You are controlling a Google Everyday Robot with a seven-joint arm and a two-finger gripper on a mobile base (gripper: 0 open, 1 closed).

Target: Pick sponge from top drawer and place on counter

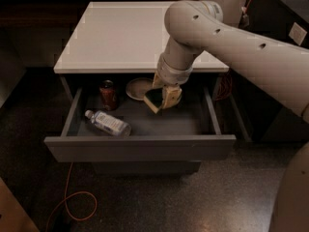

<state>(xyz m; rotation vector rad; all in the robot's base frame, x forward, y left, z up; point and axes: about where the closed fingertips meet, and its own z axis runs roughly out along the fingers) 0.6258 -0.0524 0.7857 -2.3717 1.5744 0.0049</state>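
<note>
The top drawer (140,148) is pulled open below the white counter (120,33). My gripper (163,96) hangs over the drawer's middle, just under the counter's front edge. It is shut on the sponge (154,99), a dark green and yellow block held tilted between the fingers, lifted above the drawer floor. The arm reaches in from the upper right and hides part of the counter's right side.
Inside the drawer a red can (108,94) stands at the back left, a round beige bowl (138,88) sits behind the gripper, and a clear plastic bottle (107,122) lies at the front left. An orange cable (72,197) lies on the floor.
</note>
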